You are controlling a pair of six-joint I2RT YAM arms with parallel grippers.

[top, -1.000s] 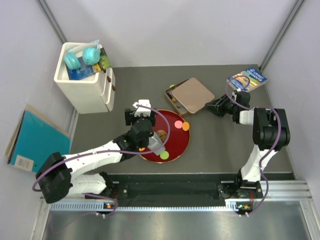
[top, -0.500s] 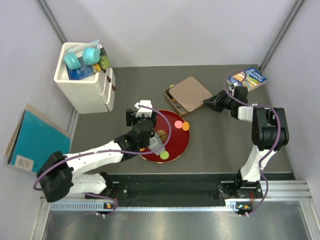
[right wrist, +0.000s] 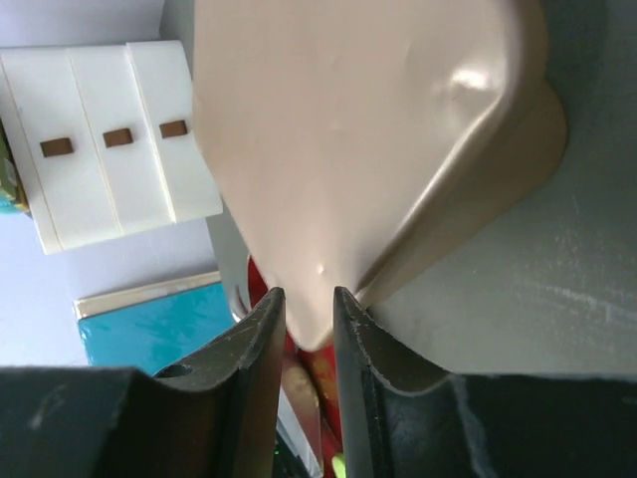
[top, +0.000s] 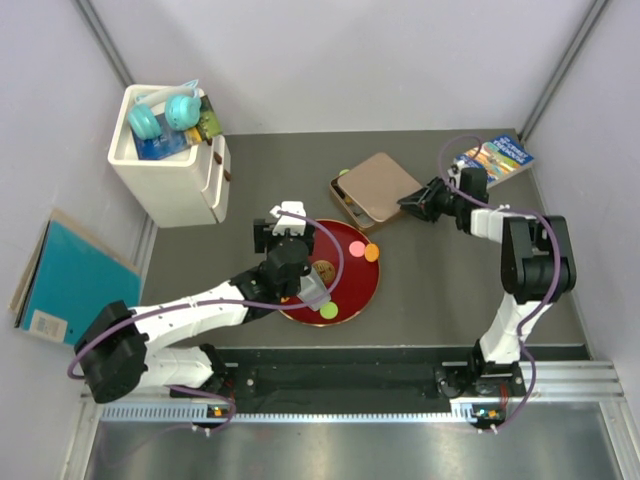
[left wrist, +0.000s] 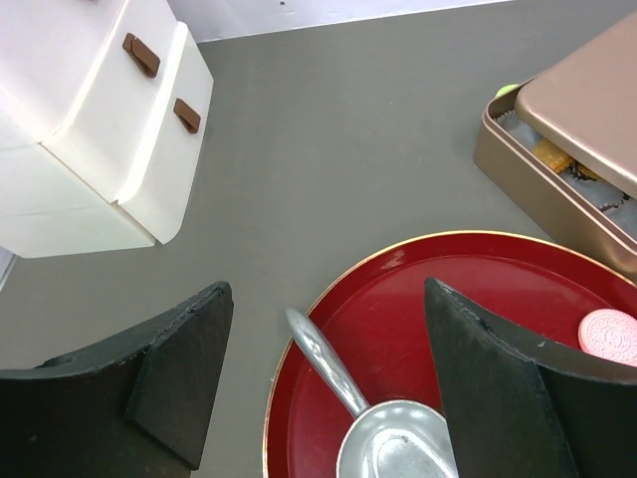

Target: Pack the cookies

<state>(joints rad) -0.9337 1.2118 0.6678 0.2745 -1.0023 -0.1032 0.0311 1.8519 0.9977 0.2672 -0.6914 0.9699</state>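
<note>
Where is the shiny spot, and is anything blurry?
Right wrist view: white glare on the lid, toward the top right; nothing badly blurred. Left wrist view: the scoop gleams, edges crisp. Top view: soft, even light.

Your right gripper (top: 409, 203) has swung left across the table to the tin lid (top: 382, 187). Its jaws have narrowed onto the lid's corner, and the lid has shifted slightly left.
</note>
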